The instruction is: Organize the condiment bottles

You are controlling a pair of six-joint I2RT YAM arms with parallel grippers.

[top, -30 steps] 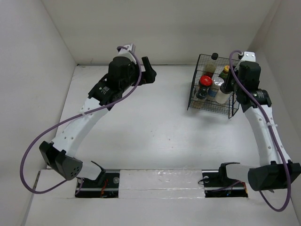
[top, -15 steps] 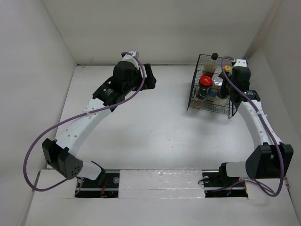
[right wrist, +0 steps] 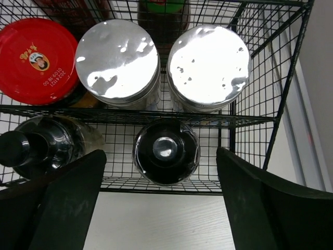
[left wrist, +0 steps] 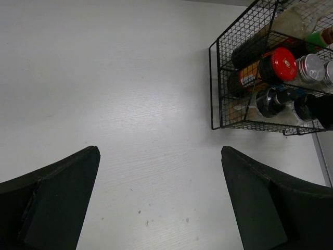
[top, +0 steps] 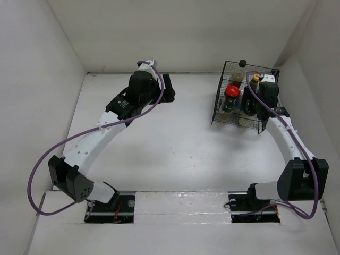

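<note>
The condiment bottles stand inside the black wire basket (top: pixel 219 109) at the table's back right. From the right wrist I look down on two silver-capped shakers (right wrist: pixel 117 57) (right wrist: pixel 208 62), a red-lidded jar (right wrist: pixel 36 60), a green cap (right wrist: pixel 161 5) and a black-capped bottle (right wrist: pixel 31 148). A black-capped jar (right wrist: pixel 165 151) stands in the front row. My right gripper (right wrist: pixel 160 156) hangs open over it, both fingers clear of the jar. My left gripper (left wrist: pixel 159 151) is open above bare table with nothing between its fingers. It is well left of the basket (left wrist: pixel 214 88).
The basket's wire rim (right wrist: pixel 250 120) and cross wires surround the right fingers. White walls close the table at the back and sides; the right wall is close behind the basket. The left arm (top: pixel 133 93) reaches across the table's back left.
My right gripper has moved down and left over the basket's front row and opened, and the black-capped jar stands free. The left arm shifted slightly.
</note>
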